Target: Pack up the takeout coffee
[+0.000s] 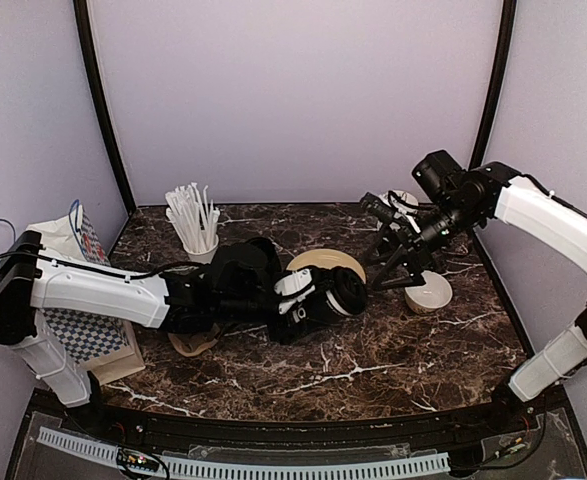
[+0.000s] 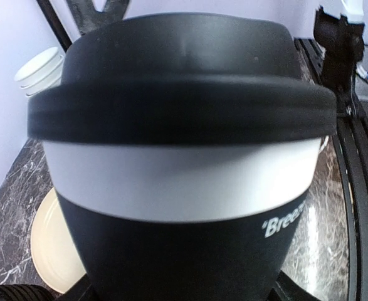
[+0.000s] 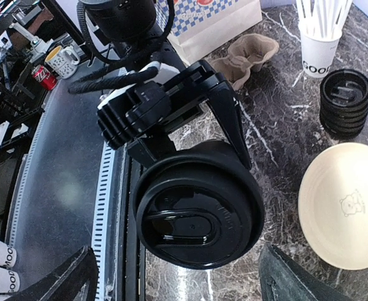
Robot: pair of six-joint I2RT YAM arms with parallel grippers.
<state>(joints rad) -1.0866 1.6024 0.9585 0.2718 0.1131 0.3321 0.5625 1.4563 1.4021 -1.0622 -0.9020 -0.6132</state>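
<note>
Clamps the lidded black cup [image 2: 184,251] sideways in the left jaws over the table [image 1: 393,360], lid toward the right jaws, spread wide and holding nothing.

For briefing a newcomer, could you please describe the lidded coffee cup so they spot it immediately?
On the dark marble table, find the left gripper at the middle. It grips a black cup tipped sideways, lid toward the right arm. Unlike the stack of loose lids or the white straw cup, it has a white band under its lid.
</note>
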